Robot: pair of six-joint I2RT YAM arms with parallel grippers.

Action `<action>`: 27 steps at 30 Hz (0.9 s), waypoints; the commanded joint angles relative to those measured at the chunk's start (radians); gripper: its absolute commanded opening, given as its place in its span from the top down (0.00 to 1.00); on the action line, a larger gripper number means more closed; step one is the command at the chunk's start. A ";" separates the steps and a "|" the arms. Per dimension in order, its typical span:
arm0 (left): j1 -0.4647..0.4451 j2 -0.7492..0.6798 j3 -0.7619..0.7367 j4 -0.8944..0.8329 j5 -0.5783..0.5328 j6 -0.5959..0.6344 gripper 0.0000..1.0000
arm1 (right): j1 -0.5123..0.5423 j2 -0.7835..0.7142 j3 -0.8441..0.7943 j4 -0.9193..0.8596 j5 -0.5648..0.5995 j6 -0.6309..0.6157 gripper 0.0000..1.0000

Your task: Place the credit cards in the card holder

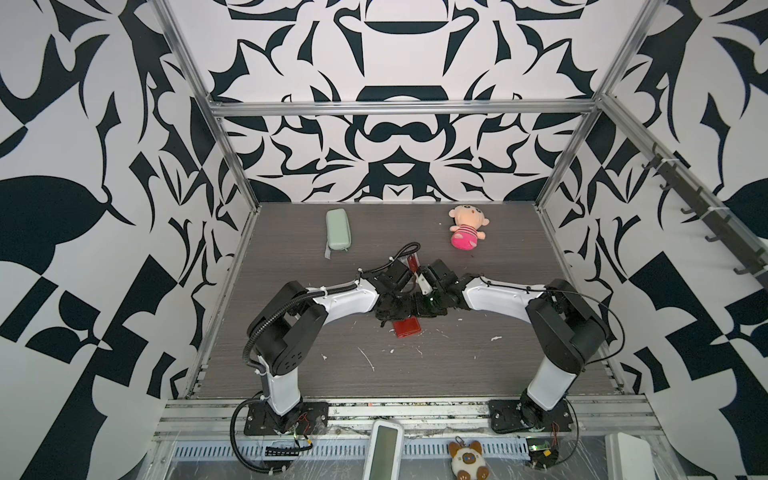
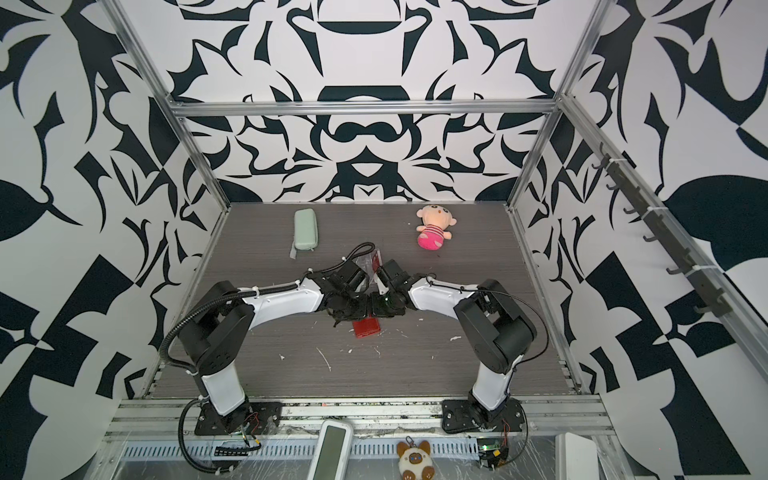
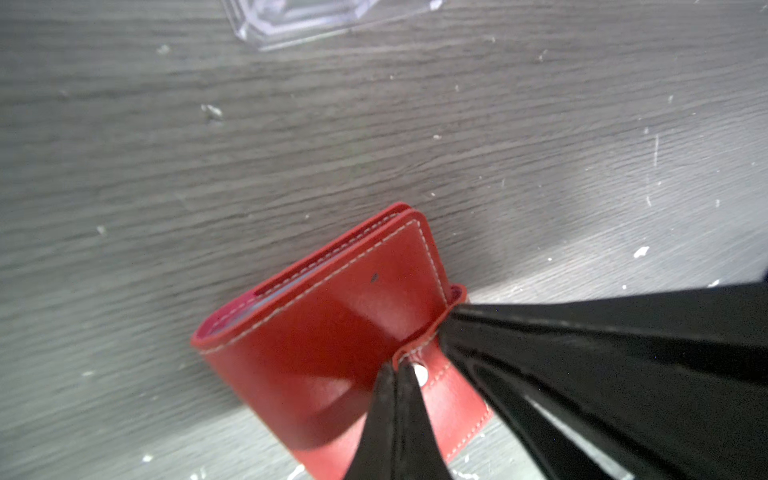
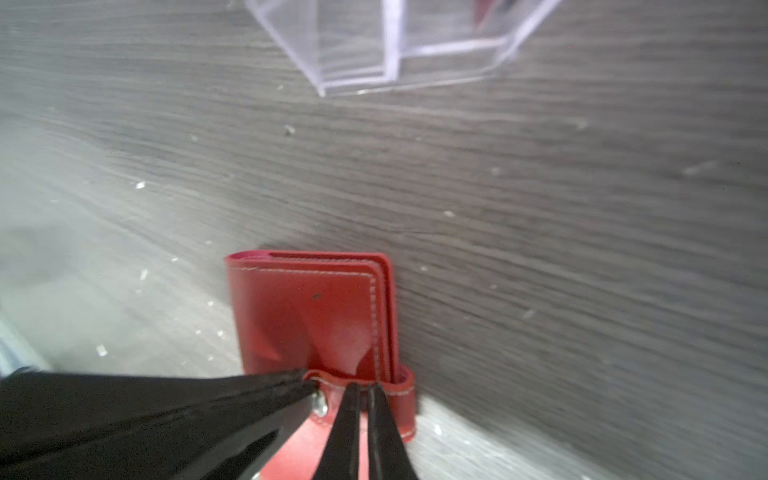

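Slippage is the risk: the card holder (image 1: 408, 328) lies closed at scene centre, with left gripper (image 3: 398, 374) and right gripper (image 4: 365, 395) both pinched narrowly on its snap tab (image 4: 403, 395). Opposed pulls could drag it instead of unsnapping.

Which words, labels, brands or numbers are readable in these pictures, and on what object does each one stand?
None can be read.
Red leather-like card holder: only pale stitching, no print.
Clear acrylic box: no label visible.
White device with grey screen: too small to read.

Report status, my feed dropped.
Left gripper, right gripper both shut on card holder at tab. Holder folded, on table. Clear box beyond, nothing blocking.
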 commanded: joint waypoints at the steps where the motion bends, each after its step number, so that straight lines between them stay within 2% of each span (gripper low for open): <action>1: -0.013 0.073 -0.008 -0.028 -0.026 0.014 1.00 | 0.035 0.038 -0.004 -0.090 0.117 -0.024 0.92; 8: -0.013 0.069 -0.014 -0.030 -0.026 0.014 1.00 | 0.033 -0.077 -0.063 0.019 0.092 0.015 0.95; 15: -0.013 0.029 -0.017 -0.027 -0.032 0.020 0.99 | 0.007 -0.178 -0.115 0.079 0.072 0.038 0.93; 20: -0.013 -0.010 -0.001 -0.027 -0.042 0.040 0.81 | 0.000 -0.193 -0.121 0.074 0.079 0.035 0.90; 23: -0.013 -0.039 0.010 -0.022 -0.038 0.060 0.76 | -0.002 -0.203 -0.125 0.076 0.092 0.029 0.88; 25: -0.013 -0.068 0.011 -0.016 -0.045 0.074 0.65 | -0.002 -0.214 -0.128 0.077 0.110 0.025 0.83; 27: -0.013 -0.102 0.007 -0.014 -0.069 0.087 0.58 | -0.001 -0.228 -0.129 0.068 0.143 0.017 0.81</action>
